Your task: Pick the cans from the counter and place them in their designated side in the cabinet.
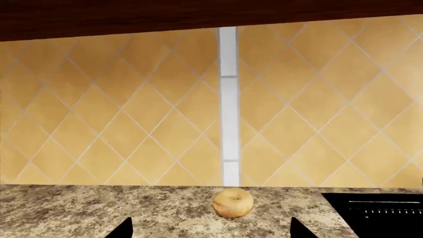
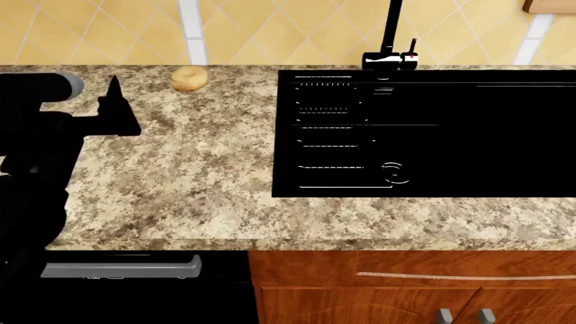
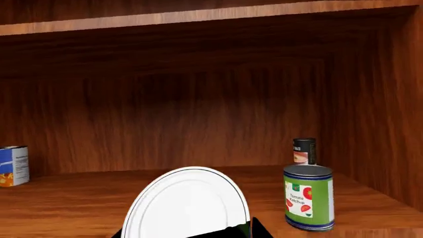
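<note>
Closest to the right wrist camera is the round white top of a can (image 3: 185, 204), tilted so that its flat end faces the lens and its long axis runs away toward the back of the cabinet (image 3: 165, 109); the right fingers (image 3: 254, 229) show only as dark tips at its lower rim, clamped around it. A second can (image 3: 308, 197) with a green, white and red label stands upright on the wooden shelf (image 3: 66, 198), near the right-hand wall, with a small dark tin (image 3: 304, 151) behind it and a blue-and-white box (image 3: 13, 165) at the far left end. In the left wrist view the left fingers (image 1: 124, 229) appear as two dark tips spread wide apart, holding nothing, above the speckled counter (image 1: 99, 208). A tan bagel (image 1: 233, 203) lies on the counter ahead of them, by the tiled wall. In the head view the left gripper (image 2: 115, 108) hovers beside that bagel, left of the black sink (image 2: 432, 135).
</note>
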